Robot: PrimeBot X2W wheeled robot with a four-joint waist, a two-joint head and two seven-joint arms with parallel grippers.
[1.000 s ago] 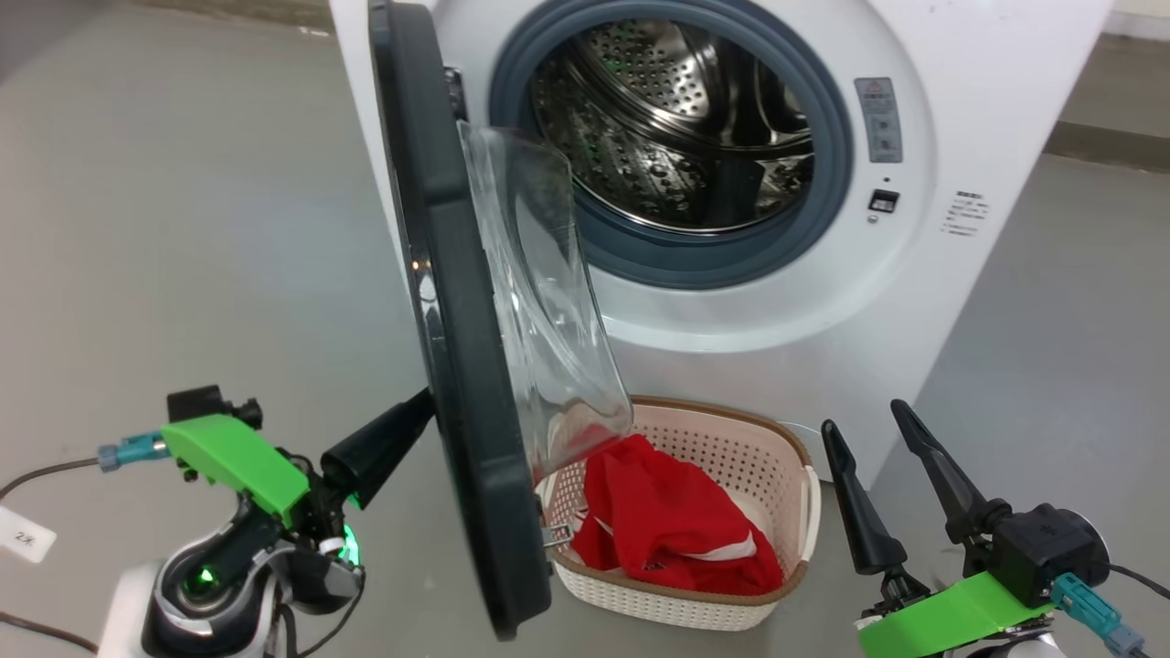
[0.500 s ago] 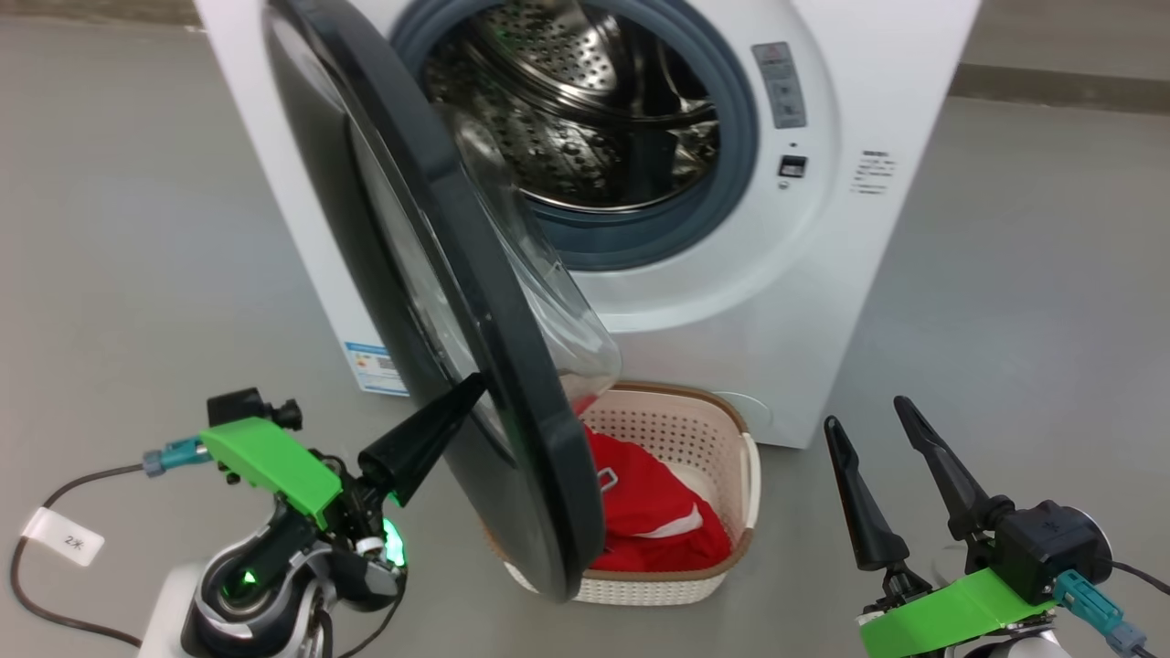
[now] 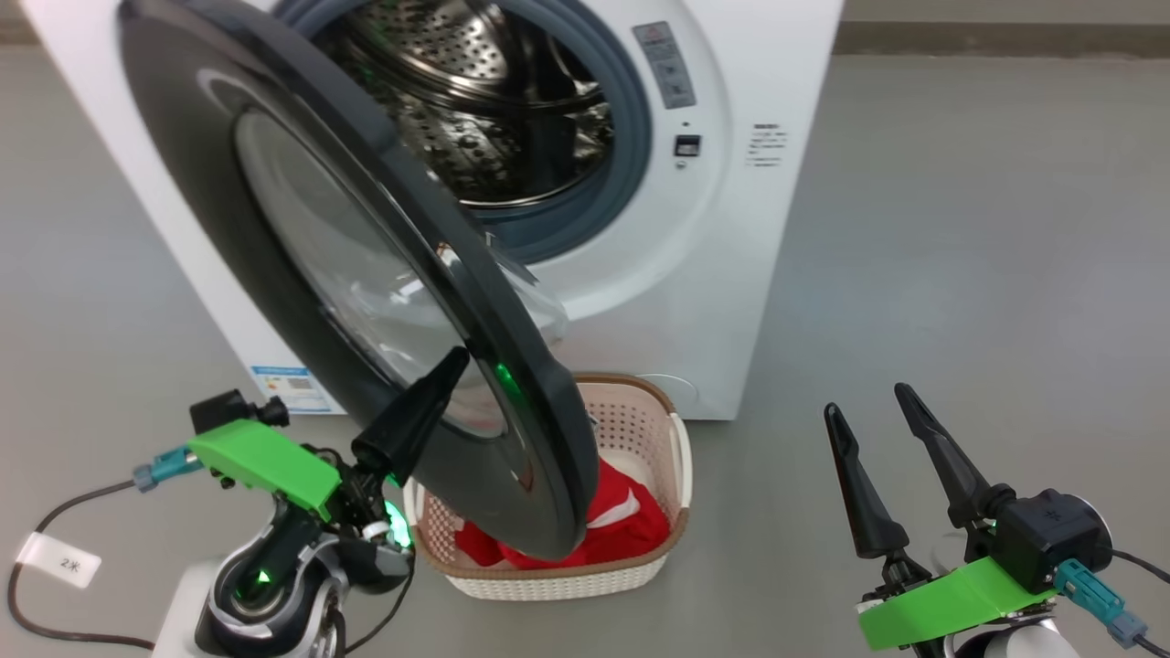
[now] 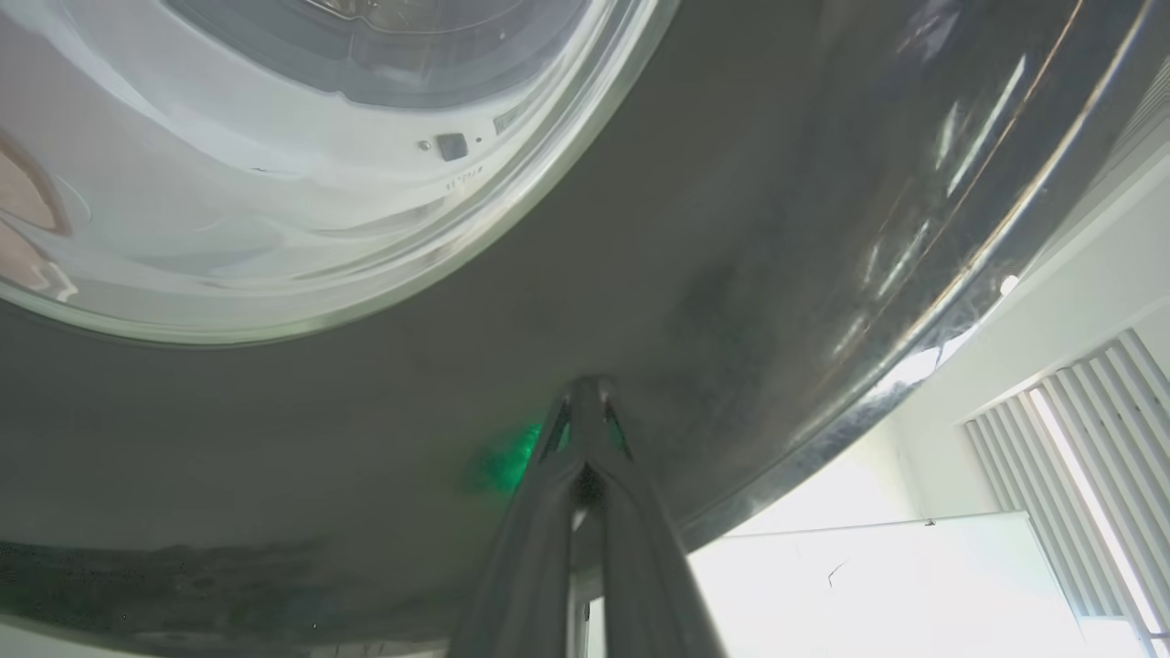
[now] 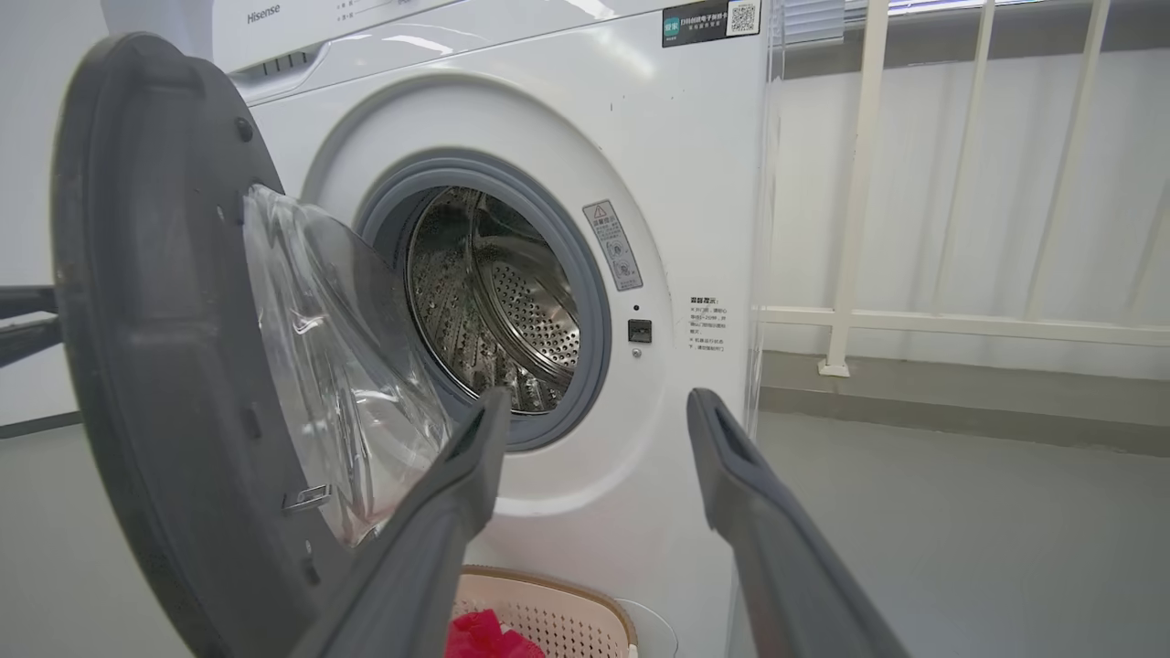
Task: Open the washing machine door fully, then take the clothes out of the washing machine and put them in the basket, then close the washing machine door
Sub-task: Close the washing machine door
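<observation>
The left jaws, pressed together, touch the low outer rim of the washing machine door (image 3: pixel 356 292); the right jaws stand apart, idle. Push steadily along the hinge arc so the tip won't skid. Beyond the left jaws, the clothes (image 3: pixel 631 530) lie in the basket (image 3: pixel 640 416) before the washing machine (image 3: pixel 695 302).

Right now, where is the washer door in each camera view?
Head view: door runs upper left to bottom centre, outer face showing.
Left wrist view: door across most of the frame, glass upper left.
Right wrist view: door at left, inner side showing.
Shared landmark: small dark square on the washer front.
</observation>
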